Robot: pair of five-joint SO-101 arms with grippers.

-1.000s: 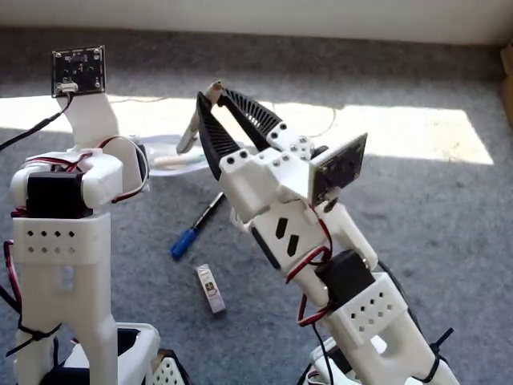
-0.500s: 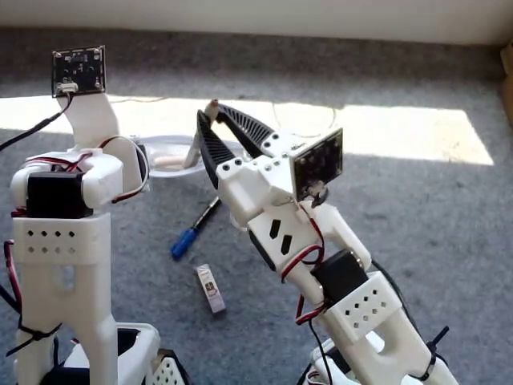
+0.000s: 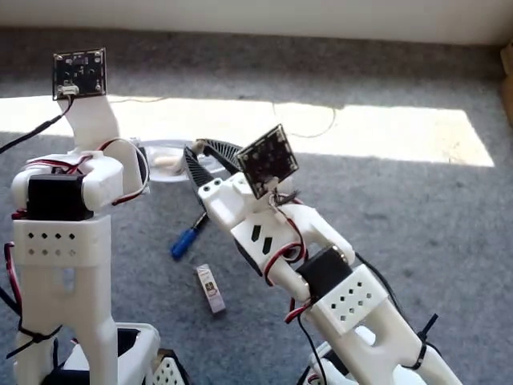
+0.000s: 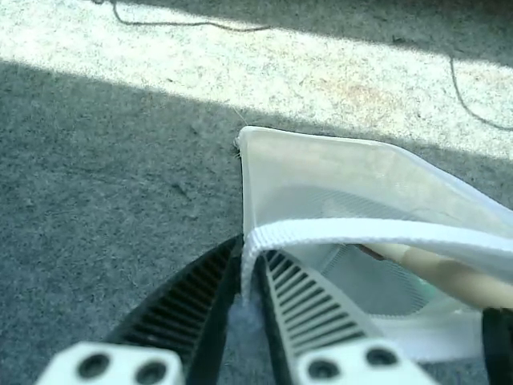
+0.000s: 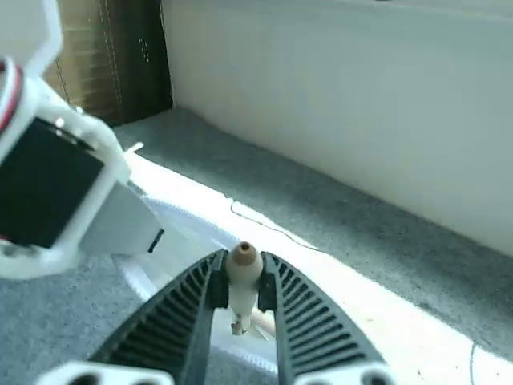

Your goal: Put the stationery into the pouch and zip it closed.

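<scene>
Carpet (image 3: 417, 224): grey, short pile, with a bright sunlit strip running across toward its far edge. It carries everything.

Left arm (image 3: 64, 233) and right arm (image 3: 321, 273): white printed shells, black ribbed fingers. Both point at the same spot near the sunlit strip.

Pouch (image 4: 345, 192): soft, see-through white mesh with a stiff woven zip tape (image 4: 377, 233) along the mouth. It lies at the near edge of the sunlit strip, mouth open. My left gripper (image 4: 248, 257) is clenched on the end of the tape, pinching it between the finger ribs and holding the rim up.

Cream stick (image 5: 243, 277): smooth and round, a pen or pencil by its shape, with a brown spot on its upper end. My right gripper (image 5: 243, 265) is clamped on it just below that end. Its long axis runs away from the gripper, down toward the pouch mouth. In the left wrist view the shaft (image 4: 449, 273) passes under the tape and shows through the mesh, so I judge the lower end is inside. The coming move turns on that line, shaft along the pouch and clear of the tape, before the fingers let go.

Blue pen (image 3: 188, 237): slim, dark barrel, blue end, lying flat and slanted on the carpet toward the near edge from the pouch. The right arm is the nearer one to it.

Small box (image 3: 210, 289): flat, rectangular, pale, just beside the pen on its near-edge side. Both are yet to go in; zip open.
</scene>
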